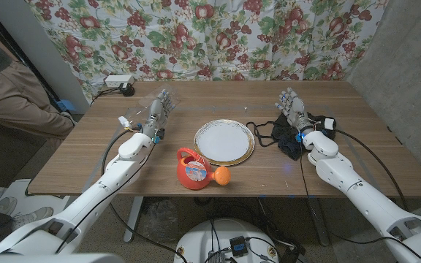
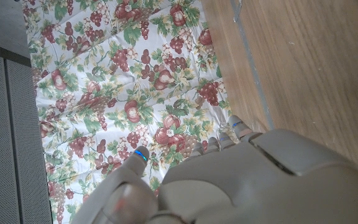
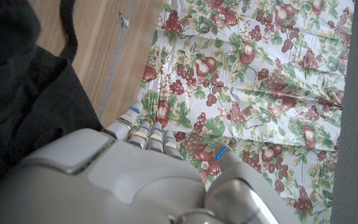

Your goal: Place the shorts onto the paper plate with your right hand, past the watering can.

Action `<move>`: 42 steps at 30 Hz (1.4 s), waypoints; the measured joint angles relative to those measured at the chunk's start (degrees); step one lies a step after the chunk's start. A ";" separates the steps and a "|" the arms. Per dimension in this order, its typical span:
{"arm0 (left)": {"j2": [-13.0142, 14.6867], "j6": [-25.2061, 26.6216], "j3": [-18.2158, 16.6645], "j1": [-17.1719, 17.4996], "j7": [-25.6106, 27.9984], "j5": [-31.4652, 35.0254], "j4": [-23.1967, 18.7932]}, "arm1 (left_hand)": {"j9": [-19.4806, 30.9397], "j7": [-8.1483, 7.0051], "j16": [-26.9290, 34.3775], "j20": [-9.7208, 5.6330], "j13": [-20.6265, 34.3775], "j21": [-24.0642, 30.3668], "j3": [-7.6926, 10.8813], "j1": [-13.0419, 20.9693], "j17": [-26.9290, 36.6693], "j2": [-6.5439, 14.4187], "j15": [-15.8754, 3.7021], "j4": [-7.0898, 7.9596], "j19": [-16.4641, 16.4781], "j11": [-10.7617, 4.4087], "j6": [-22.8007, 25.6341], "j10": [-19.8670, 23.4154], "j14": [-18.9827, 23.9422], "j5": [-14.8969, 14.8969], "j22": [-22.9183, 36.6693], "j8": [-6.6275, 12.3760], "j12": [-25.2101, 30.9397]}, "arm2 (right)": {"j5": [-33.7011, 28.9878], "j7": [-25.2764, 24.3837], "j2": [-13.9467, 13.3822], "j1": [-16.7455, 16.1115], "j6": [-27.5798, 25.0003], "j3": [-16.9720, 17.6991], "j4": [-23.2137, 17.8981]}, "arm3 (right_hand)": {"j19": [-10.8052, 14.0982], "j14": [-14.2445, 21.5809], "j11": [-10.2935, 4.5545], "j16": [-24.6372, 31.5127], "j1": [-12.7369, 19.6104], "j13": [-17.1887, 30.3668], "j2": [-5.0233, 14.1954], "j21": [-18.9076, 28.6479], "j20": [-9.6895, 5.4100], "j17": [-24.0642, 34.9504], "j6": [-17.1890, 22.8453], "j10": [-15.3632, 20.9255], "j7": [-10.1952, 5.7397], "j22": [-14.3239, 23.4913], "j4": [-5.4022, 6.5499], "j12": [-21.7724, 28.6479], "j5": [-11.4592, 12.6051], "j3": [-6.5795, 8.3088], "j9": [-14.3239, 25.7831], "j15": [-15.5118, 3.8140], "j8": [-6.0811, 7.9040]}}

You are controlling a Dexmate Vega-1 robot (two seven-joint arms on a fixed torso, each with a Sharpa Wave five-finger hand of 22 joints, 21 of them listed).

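A wide wooden desk (image 1: 123, 164) is sitting in front of a fruit-patterned curtain (image 1: 196, 36), and a robot's two pale arms are reaching onto it from the near side. A person (image 1: 6, 88) is sitting off to the robot's left, beyond the desk's corner. At the centre of the desk a white paper plate (image 1: 224, 141) with a gold rim is lying flat. Just in front of it a small red watering can (image 1: 194, 169) with an orange spout is standing upright. To the plate's right, touching or nearly touching its rim, a pair of black shorts (image 1: 278, 136) is lying crumpled in a loose heap.

The right hand (image 1: 292, 109) is held level above the shorts with its fingers (image 3: 143, 132) apart and extended, holding nothing. The left hand (image 1: 158, 111) is waiting well apart on the other side of the plate, fingers likewise apart and empty.

The shorts look light, soft and floppy, so they will probably sag and trail when lifted. Gathering a thick bunch of cloth near the middle of the heap seems the surest hold.
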 measured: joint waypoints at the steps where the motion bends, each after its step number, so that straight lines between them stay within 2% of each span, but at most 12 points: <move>1: 0.00 0.00 0.00 -0.03 -0.03 0.00 0.06 | 0.00 0.00 0.00 0.00 0.00 0.00 0.14 0.00 0.00 0.00 0.00 0.14 0.00 0.00 0.00 0.00 0.00 0.00 0.00 0.00 0.00 | -0.02 0.00 0.02 0.02 0.00 -0.03 0.05 | 0.00 0.00 0.00 0.00 -0.01 0.00 -0.03 0.00 0.00 0.00 0.00 0.00 0.00 0.00 0.00 0.00 0.00 0.00 0.00 0.00 0.00; 17: -0.05 0.00 0.10 -0.23 -0.32 -0.03 0.40 | -0.01 0.00 0.00 0.00 -0.01 0.00 0.14 0.00 -0.01 0.00 0.00 0.14 0.00 0.00 0.01 0.01 0.01 0.00 -0.01 0.23 0.00 | -0.75 -0.28 -0.05 0.11 0.11 -0.09 0.02 | 0.30 0.00 0.32 0.21 -0.01 -0.01 -0.03 0.00 -0.31 -0.04 0.31 0.32 0.30 0.00 -0.23 0.00 0.00 0.23 0.00 0.00 0.00; 25: -0.06 0.00 0.23 -0.39 -0.45 -0.04 0.46 | -0.01 -0.01 0.00 0.00 -0.01 0.00 0.14 0.00 -0.01 0.00 0.00 0.14 0.00 0.00 0.01 0.01 0.01 0.00 -0.01 0.23 0.00 | -2.09 -1.23 -0.71 0.12 0.11 -0.19 -0.81 | 0.30 0.12 0.72 0.21 0.22 -0.01 -0.26 0.00 -0.31 -0.17 0.31 0.72 0.30 -0.01 -0.23 0.44 0.00 0.23 -0.01 0.13 0.23; 42: -0.37 0.20 0.52 -0.88 -0.70 0.17 1.02 | -0.02 -0.01 0.00 0.00 -0.02 0.00 0.13 0.00 -0.02 -0.01 0.00 0.14 0.00 0.00 0.01 0.01 0.02 0.00 -0.02 0.23 0.00 | -5.04 -3.01 -2.78 -0.15 0.21 -0.48 -3.55 | 0.70 0.33 0.41 0.21 0.22 -0.01 -0.26 0.00 0.10 -0.17 0.53 1.03 0.53 -0.01 -0.47 0.44 0.32 0.46 -0.01 0.33 0.23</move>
